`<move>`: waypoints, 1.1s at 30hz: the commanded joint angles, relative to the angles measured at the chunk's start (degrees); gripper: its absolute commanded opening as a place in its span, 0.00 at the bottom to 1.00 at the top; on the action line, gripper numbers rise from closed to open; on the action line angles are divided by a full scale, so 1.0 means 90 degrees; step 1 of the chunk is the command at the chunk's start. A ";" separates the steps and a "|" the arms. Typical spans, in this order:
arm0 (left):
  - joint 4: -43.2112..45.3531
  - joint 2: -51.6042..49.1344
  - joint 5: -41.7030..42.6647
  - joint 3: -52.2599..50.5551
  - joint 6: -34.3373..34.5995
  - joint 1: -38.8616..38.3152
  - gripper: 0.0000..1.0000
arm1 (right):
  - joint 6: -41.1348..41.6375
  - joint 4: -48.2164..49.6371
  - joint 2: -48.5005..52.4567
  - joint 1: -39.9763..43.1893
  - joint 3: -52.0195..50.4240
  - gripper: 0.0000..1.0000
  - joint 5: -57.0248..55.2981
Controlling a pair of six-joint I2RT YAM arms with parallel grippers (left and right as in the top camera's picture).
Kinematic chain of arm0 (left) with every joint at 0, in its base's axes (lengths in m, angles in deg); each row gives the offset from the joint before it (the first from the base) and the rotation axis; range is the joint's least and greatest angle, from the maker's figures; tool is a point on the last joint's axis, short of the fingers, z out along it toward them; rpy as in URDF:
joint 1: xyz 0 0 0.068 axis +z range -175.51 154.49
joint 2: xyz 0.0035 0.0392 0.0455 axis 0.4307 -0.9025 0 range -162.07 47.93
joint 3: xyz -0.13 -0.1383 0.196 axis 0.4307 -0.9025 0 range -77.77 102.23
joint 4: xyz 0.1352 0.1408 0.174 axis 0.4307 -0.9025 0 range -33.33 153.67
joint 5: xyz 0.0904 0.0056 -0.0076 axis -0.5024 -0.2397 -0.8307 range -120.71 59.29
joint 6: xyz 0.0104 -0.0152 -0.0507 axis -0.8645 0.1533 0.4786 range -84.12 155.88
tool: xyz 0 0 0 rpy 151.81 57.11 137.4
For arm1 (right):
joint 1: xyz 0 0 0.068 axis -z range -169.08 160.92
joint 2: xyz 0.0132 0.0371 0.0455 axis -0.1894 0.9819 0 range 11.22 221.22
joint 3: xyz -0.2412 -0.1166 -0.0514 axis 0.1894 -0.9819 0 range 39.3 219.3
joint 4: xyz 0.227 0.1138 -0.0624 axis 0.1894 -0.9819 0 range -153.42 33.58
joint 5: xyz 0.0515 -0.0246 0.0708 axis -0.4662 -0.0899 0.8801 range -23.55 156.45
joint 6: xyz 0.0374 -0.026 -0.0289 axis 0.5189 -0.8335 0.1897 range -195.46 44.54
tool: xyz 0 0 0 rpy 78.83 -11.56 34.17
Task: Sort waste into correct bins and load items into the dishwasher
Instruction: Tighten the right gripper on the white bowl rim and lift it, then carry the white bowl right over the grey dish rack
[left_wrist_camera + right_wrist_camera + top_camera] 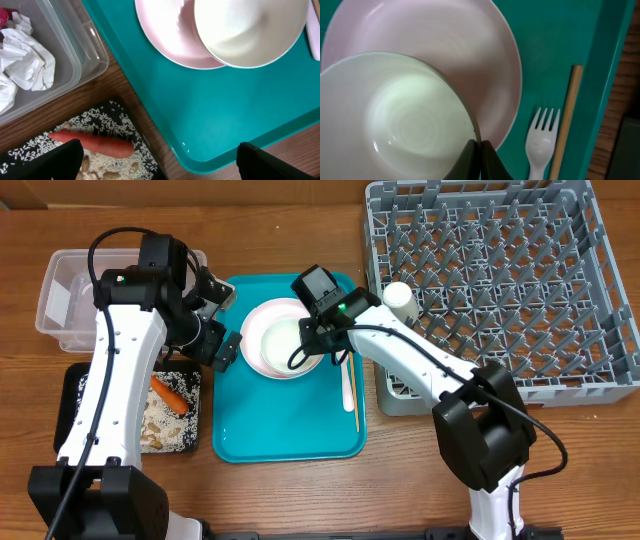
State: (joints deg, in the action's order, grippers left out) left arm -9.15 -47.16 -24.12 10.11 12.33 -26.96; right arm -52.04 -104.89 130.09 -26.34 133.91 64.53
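Wood tabletop carries the teal tray [290, 430]. At that tray's upper middle, the white bowl [395, 125] lies over the pink plate [470, 45]. Your right gripper [476, 149] is pinched tight on the bowl's rim. Lift straight up so the plate does not drag. Then pass above the fork [540, 145] and stick [568, 115] by the tray's right side, toward the dish rack [500, 280] beyond it. Your left gripper [160, 162] hangs fully spread and empty over the tray's left edge.

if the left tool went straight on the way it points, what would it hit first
Likely the rim of the teal tray, near its corner: the open left tool straddles that edge, with wooden table beside it. Depth is unclear.
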 commanded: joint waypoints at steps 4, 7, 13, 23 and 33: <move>0.0002 0.0078 -0.0019 0.0083 -0.0002 0.0034 1.00 | 0.0257 0.0005 -0.0520 -0.0034 0.0328 0.04 0.0153; 0.0002 0.0078 -0.0019 0.0083 -0.0002 0.0034 1.00 | 0.0420 -0.0068 -0.0551 -0.0029 0.0444 0.04 0.0039; 0.0002 0.0078 -0.0019 0.0083 -0.0002 0.0034 1.00 | 0.0886 -0.0138 -0.0571 0.0029 0.0544 0.04 -0.0102; 0.0002 0.0078 -0.0019 0.0083 -0.0002 0.0017 1.00 | 0.0882 -0.0066 -0.0503 0.0002 0.0527 0.04 -0.0085; 0.0002 0.0078 -0.0019 0.0083 -0.0002 0.0017 1.00 | 0.0755 -0.0197 -0.1314 0.0313 0.0874 0.04 -0.0085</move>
State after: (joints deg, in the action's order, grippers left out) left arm -9.17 -47.16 -24.12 10.11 12.33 -26.96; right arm -44.61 -106.62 124.59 -25.18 138.80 63.66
